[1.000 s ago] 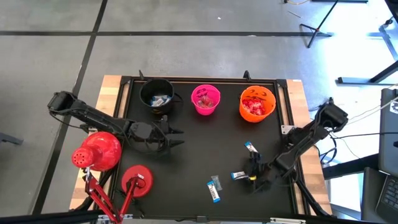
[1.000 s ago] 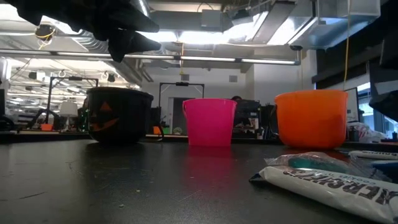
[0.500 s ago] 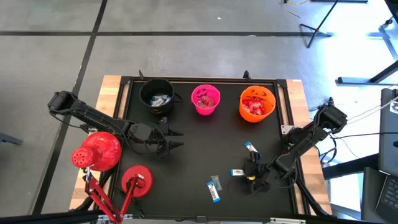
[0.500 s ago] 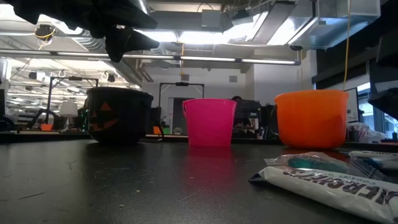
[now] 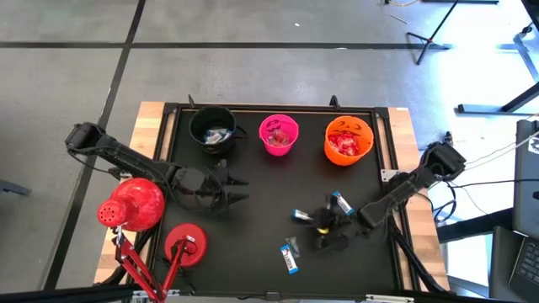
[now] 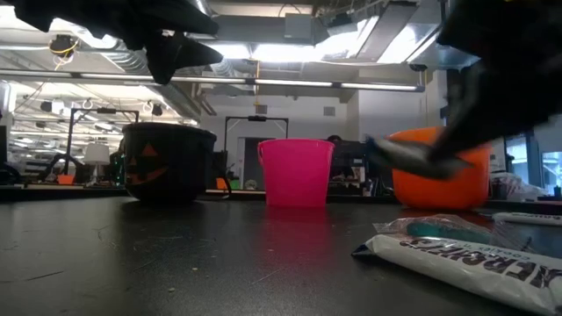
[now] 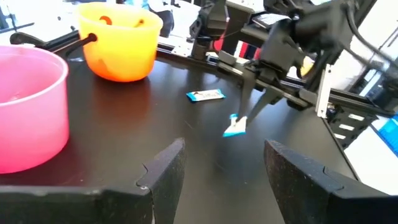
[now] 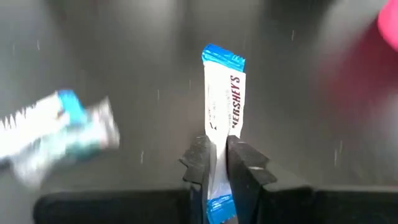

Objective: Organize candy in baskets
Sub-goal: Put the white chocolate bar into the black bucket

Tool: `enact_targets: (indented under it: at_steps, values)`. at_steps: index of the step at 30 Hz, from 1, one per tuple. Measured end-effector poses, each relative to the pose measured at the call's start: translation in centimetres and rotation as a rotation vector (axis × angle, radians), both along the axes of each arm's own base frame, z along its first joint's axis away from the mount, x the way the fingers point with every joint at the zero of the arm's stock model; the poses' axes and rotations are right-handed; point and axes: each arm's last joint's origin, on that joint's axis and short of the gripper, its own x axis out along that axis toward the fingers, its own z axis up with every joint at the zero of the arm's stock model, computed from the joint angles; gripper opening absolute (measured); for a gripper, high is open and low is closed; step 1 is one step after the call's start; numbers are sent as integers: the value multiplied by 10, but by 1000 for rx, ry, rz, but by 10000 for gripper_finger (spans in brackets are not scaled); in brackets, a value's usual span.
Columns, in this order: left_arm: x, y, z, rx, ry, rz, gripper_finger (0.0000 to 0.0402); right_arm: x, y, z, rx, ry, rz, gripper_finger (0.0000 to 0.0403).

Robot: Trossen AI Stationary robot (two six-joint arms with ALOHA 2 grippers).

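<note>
Above the black table point(image 5: 253, 252), toward its right front, the right gripper point(image 8: 216, 169) was pinched onto a blue-and-white wrapped candy point(image 8: 222, 112), its two fingers closed on the wrapper's lower half so that the lower end was partly covered; the left wrist view showed the same piece dangling from that gripper clear of the table. A second blue-and-white candy point(image 8: 59, 127) in the right wrist view was smeared and cut off at the edge, and its print could not be read. From above, another such candy point(image 5: 341, 202) lay close beside the right arm, and two more wrapped pieces point(image 5: 290, 255) lay near the front edge; up close in the low view one of them ran out of the picture. The left gripper point(image 5: 238, 188) hung over the table's left side with its fingers point(image 7: 163, 169) spread and nothing between them. Along the far edge stood the black bucket point(image 5: 211, 127), the pink bucket point(image 5: 279, 135) and the orange bucket point(image 5: 348, 140), each with sweets inside too small to count. In the low view the right arm's dark shape hid part of the orange bucket. One red lamp stood at the table's left front corner.
</note>
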Motion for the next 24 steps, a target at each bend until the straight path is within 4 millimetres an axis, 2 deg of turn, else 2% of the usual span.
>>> enact_targets:
  at_steps: [6,12,17,24]
  values:
    - [1,-7,-4,88,13,-14,209,34,-20,17,22,-161,26,44]
    - [9,-21,-17,421,45,-95,209,63,-41,37,208,-350,104,29]
    - [16,-26,-24,576,36,-90,209,73,-56,44,287,-418,141,22]
    - [24,-22,-25,617,-8,-69,209,77,-64,43,311,-417,156,22]
